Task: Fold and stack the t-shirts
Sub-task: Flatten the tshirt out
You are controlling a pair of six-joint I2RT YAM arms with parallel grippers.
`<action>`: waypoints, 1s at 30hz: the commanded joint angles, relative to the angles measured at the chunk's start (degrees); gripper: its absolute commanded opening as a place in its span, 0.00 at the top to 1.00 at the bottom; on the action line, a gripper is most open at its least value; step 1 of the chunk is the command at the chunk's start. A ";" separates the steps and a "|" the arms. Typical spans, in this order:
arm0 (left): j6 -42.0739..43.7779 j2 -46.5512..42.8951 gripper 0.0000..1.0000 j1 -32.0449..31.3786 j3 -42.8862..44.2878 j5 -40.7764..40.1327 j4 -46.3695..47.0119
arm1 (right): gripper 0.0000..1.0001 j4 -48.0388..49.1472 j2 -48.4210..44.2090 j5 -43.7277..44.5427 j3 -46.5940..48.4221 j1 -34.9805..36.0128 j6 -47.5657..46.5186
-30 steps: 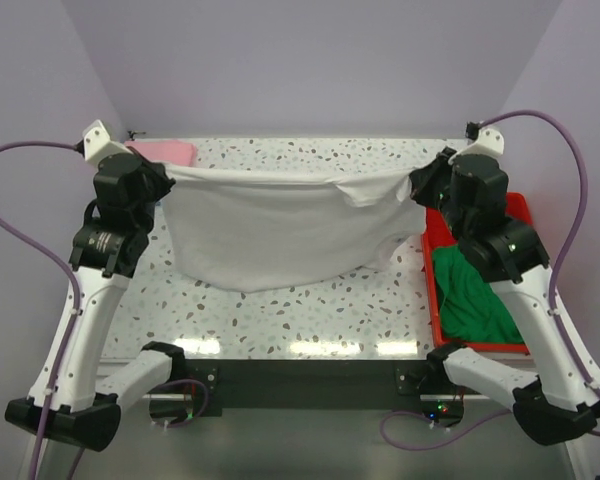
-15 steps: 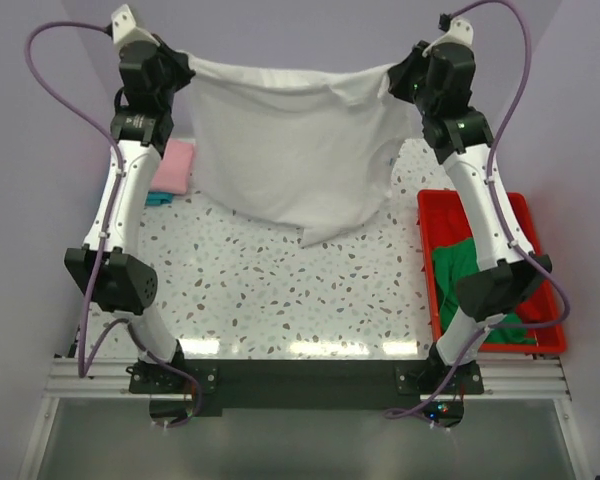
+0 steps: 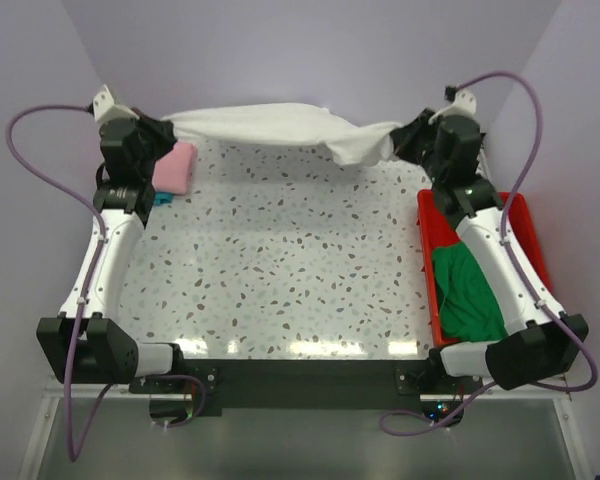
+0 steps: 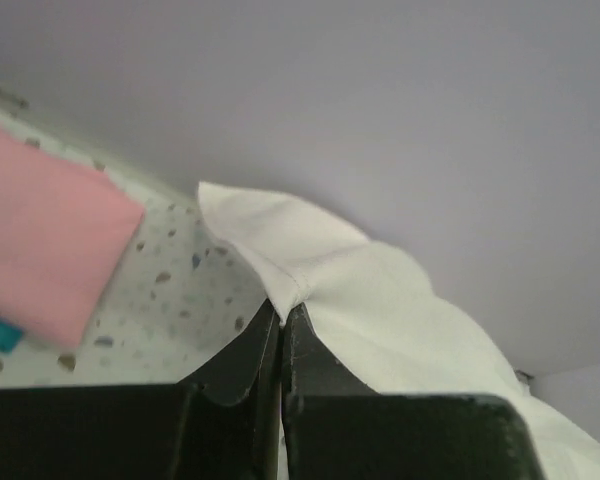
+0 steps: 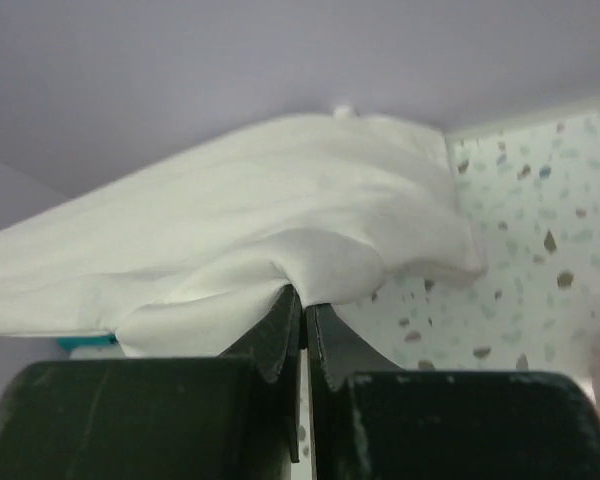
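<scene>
The white t-shirt (image 3: 280, 124) is stretched between my two grippers along the far edge of the table. My left gripper (image 3: 163, 135) is shut on its left end, seen pinched in the left wrist view (image 4: 282, 303). My right gripper (image 3: 398, 141) is shut on its right end (image 5: 305, 297). A folded pink t-shirt (image 3: 174, 166) lies at the far left, on top of a teal one (image 3: 159, 198) of which only an edge shows. The green t-shirt (image 3: 468, 293) lies crumpled in the red tray (image 3: 525, 232).
The red tray stands along the right side of the speckled table (image 3: 280, 260). The back wall is close behind the white t-shirt.
Both arms have moved toward the far table edge, still raised. The white t-shirt, which hung as a sheet, now shows as a narrow band along the back.
</scene>
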 commanded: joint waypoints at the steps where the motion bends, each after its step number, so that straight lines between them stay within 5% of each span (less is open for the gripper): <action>1: -5.63 -4.79 1.00 1.31 -14.75 0.77 -0.49 | 1.00 1.44 -3.20 -3.80 -15.87 -0.02 5.10; 4: -8.61 -8.57 1.00 1.31 -31.24 1.39 1.26 | 1.00 3.37 -6.98 -5.12 -29.76 -0.02 7.30; 9: -12.23 -10.09 1.00 1.22 -45.52 0.95 5.46 | 1.00 8.55 -8.22 -8.81 -46.74 0.07 10.29; 11: -13.28 -9.91 1.00 1.31 -50.63 1.65 6.62 | 0.94 9.78 -7.69 -10.47 -51.21 0.15 11.17; 12: -13.64 -9.82 0.98 1.31 -51.77 1.65 6.71 | 0.79 10.22 -7.78 -11.18 -52.55 0.07 11.44; 16: -13.64 -13.49 0.62 1.31 -56.17 1.13 5.41 | 0.46 8.04 -12.32 -11.98 -56.86 0.24 11.44; 19: -13.90 -19.82 0.47 1.22 -57.49 -0.72 -0.21 | 0.36 1.02 -20.30 -9.18 -58.27 0.15 11.35; 25: -18.20 -31.87 0.45 1.22 -58.73 -8.71 -14.28 | 0.39 -9.46 -35.35 -6.26 -59.94 0.42 13.28; 30: -18.03 -32.06 0.47 1.22 -58.55 -9.34 -16.31 | 0.43 -9.63 -34.67 -6.28 -61.00 4.36 14.78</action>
